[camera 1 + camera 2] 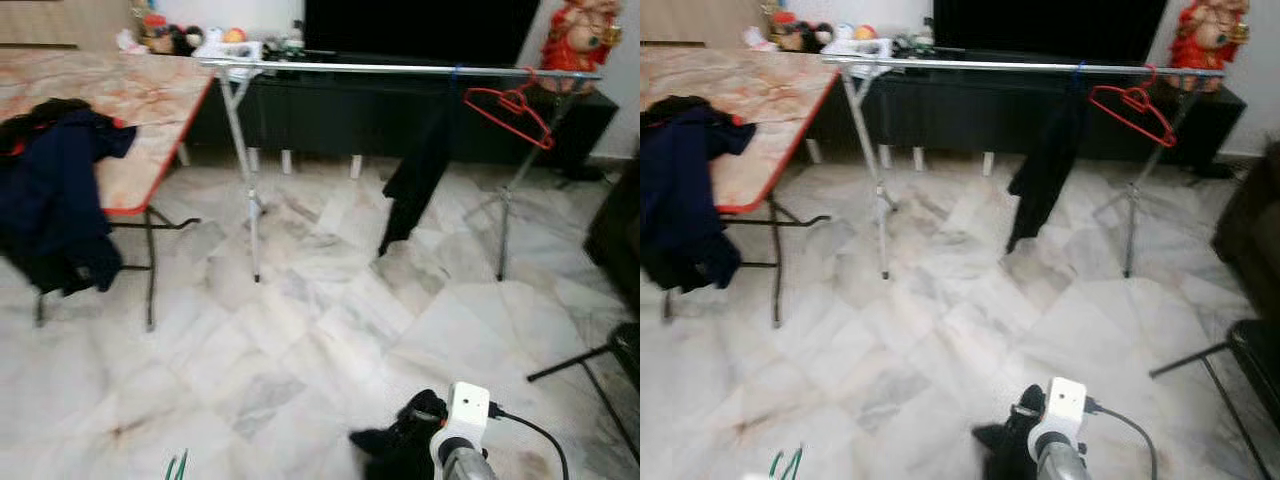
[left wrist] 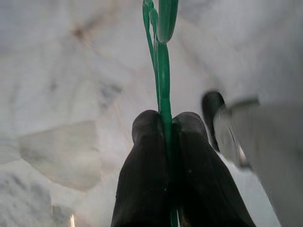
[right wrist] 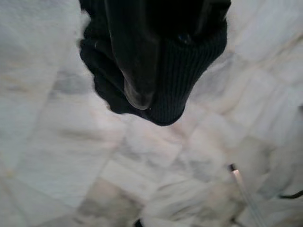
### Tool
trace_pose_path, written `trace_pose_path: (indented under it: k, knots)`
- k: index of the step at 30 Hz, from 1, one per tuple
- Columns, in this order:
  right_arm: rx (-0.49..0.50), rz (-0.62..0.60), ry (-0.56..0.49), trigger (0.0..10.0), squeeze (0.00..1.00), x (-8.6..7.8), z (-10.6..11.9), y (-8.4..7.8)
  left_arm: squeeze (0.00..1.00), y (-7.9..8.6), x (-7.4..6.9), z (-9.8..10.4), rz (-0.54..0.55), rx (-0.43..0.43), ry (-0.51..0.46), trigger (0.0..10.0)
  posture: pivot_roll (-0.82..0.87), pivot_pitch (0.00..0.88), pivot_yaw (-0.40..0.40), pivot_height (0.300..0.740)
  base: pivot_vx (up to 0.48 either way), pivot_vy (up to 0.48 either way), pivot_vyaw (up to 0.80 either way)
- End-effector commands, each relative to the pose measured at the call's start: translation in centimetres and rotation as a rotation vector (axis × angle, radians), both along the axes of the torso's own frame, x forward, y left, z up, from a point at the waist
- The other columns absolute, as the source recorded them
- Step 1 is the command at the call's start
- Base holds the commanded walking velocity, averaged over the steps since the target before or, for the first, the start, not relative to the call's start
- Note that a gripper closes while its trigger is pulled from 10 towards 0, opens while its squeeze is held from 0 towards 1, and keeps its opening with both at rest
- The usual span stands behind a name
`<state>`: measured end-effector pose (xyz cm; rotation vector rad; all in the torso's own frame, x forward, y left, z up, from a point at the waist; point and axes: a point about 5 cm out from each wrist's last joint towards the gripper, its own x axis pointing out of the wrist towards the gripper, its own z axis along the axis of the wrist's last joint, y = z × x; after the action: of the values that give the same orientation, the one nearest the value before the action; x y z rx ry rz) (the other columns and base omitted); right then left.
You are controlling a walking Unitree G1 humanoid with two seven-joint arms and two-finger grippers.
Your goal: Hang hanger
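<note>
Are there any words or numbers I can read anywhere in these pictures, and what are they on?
No, there are no words or numbers to read here.
Green hanger, held by the left gripper: plain, no writing.
Red hanger on the rail: plain.
Black cloth in the right gripper: no label showing.
Small things at the back: too blurred to read.
</note>
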<state>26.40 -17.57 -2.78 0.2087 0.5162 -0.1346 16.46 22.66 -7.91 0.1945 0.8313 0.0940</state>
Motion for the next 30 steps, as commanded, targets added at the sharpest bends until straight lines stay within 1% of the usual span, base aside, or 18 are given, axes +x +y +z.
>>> trace_pose_path:
  k: [1,2,5,6,7,9,11,12,14,17,18,20,21,24,25,27,28,30]
  knots:
    - [-0.010,-0.016,-0.013,10.0,0.00,0.1,0.2,-0.7,0.00,-0.2,1.5,0.9,-0.046,0.021,-0.087,10.0,0.07,0.111,-0.011,0.740,0.000,0.000,0.00]
    - [-0.010,-0.016,-0.013,10.0,0.00,0.1,0.2,-0.7,0.00,-0.2,1.5,0.9,-0.046,0.021,-0.087,10.0,0.07,0.111,-0.011,0.740,0.000,0.000,0.00]
    - [-0.005,-0.006,-0.043,10.0,0.00,0.8,0.8,-0.6,0.00,-1.0,4.2,2.7,-0.130,0.041,-0.219,10.0,0.06,0.108,-0.010,0.740,0.000,0.000,0.00]
    - [-0.003,-0.001,-0.053,10.0,0.00,1.1,1.0,-0.4,0.00,-1.2,4.8,3.1,-0.151,0.041,-0.251,10.0,0.06,0.108,-0.010,0.740,0.000,0.000,0.00]
    - [-0.002,0.012,-0.071,10.0,0.00,1.6,1.5,-0.2,0.00,-1.7,5.8,3.9,-0.183,0.031,-0.306,10.0,0.06,0.107,-0.010,0.740,0.000,0.000,0.00]
    - [-0.004,0.020,-0.081,10.0,0.00,1.9,1.8,-0.1,0.00,-2.0,6.3,4.4,-0.212,0.030,-0.332,10.0,0.06,0.105,-0.009,0.740,0.000,0.000,0.00]
    - [-0.052,0.071,-0.082,10.0,0.00,2.7,2.4,0.1,0.00,-2.4,7.5,5.4,-0.303,0.034,-0.374,10.0,0.06,0.101,-0.010,0.740,0.000,0.000,0.00]
    - [-0.052,0.071,-0.082,10.0,0.00,2.7,2.4,0.1,0.00,-2.4,7.5,5.4,-0.303,0.034,-0.374,10.0,0.06,0.101,-0.010,0.740,0.000,0.000,0.00]
    - [-0.092,0.132,-0.125,10.0,0.00,3.7,3.4,0.3,0.00,-2.5,8.6,6.7,-0.429,0.061,-0.401,10.0,0.06,0.098,-0.008,0.740,0.000,0.000,0.00]
    - [-0.125,0.171,-0.148,10.0,0.00,4.6,4.3,0.4,0.00,-2.5,9.5,8.0,-0.511,0.048,-0.430,10.0,0.07,0.093,-0.010,0.740,0.000,0.000,0.00]
    - [-0.132,0.178,-0.150,10.0,0.00,4.8,4.5,0.5,0.00,-2.5,9.7,8.3,-0.528,0.041,-0.433,10.0,0.06,0.091,-0.010,0.740,0.000,0.000,0.00]
    - [-0.176,0.222,-0.172,10.0,0.00,5.6,5.5,0.7,0.00,-3.0,10.3,9.2,-0.634,0.001,-0.416,10.0,0.07,0.087,-0.013,0.740,0.000,0.000,0.00]
    - [-0.202,0.272,-0.206,10.0,0.00,6.5,6.5,1.1,0.00,-3.6,10.4,9.9,-0.748,-0.030,-0.377,10.0,0.07,0.085,-0.013,0.740,0.000,0.000,0.00]
    - [-0.247,0.323,-0.233,10.0,0.00,7.2,7.4,1.6,0.00,-4.2,10.3,10.4,-0.873,-0.052,-0.317,10.0,0.07,0.082,-0.012,0.740,0.000,0.000,0.00]
    - [-0.291,0.355,-0.256,10.0,0.00,7.7,8.1,1.9,0.00,-4.6,10.1,10.9,-0.958,-0.072,-0.260,10.0,0.06,0.080,-0.012,0.740,0.000,0.000,0.00]
    - [-0.327,0.372,-0.270,10.0,0.00,8.4,9.0,2.0,0.00,-5.3,9.9,11.7,-1.071,-0.081,-0.205,10.0,0.06,0.082,-0.013,0.740,0.000,0.000,0.00]
    - [-0.327,0.372,-0.270,10.0,0.00,8.4,9.0,2.0,0.00,-5.3,9.9,11.7,-1.071,-0.081,-0.205,10.0,0.06,0.082,-0.013,0.740,0.000,0.000,0.00]
    - [-0.308,0.349,-0.292,10.0,0.00,9.0,9.8,2.1,0.00,-5.8,10.1,12.8,-1.088,-0.101,-0.183,10.0,0.06,0.088,-0.019,0.740,0.000,0.000,0.00]
